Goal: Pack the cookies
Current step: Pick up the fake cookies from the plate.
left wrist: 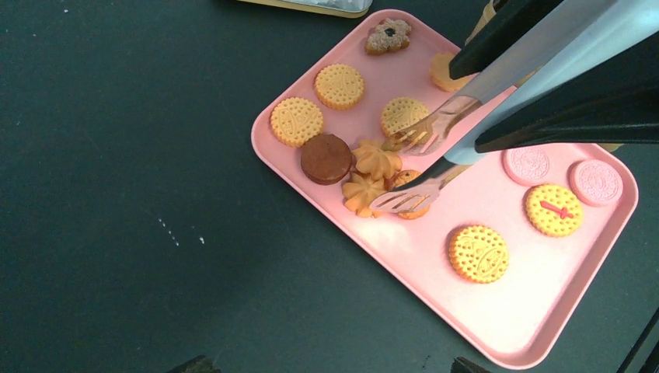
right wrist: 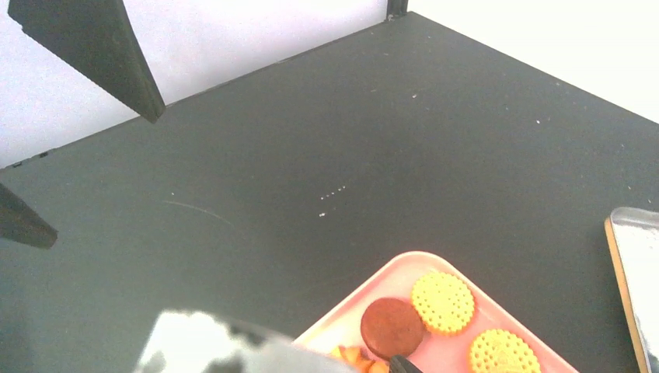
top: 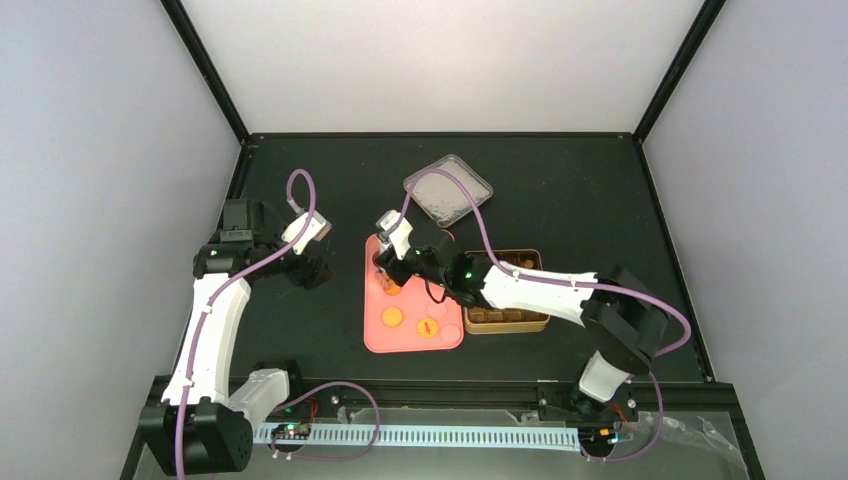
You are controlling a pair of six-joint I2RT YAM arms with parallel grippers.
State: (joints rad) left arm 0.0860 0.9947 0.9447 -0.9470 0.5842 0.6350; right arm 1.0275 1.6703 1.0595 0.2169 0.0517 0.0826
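Several cookies lie on a pink tray [left wrist: 497, 311]: golden round ones [left wrist: 339, 85], a dark brown one [left wrist: 326, 158], orange rosettes [left wrist: 377, 159] and pale pink ones [left wrist: 526, 165]. My right gripper [left wrist: 474, 105] is shut on metal tongs [left wrist: 435, 128]. The tongs' slotted tips straddle a small orange cookie [left wrist: 412, 210] in the middle of the tray. In the top view the right gripper [top: 392, 265] hangs over the tray's far left part. My left gripper [top: 318, 272] hovers over the bare table left of the tray, open and holding nothing.
A gold tin box [top: 505, 326] with cookies in it stands against the tray's right side. Its lid [top: 448, 188] lies upside down behind the tray. Black table stretches left of and behind the tray [right wrist: 544, 342].
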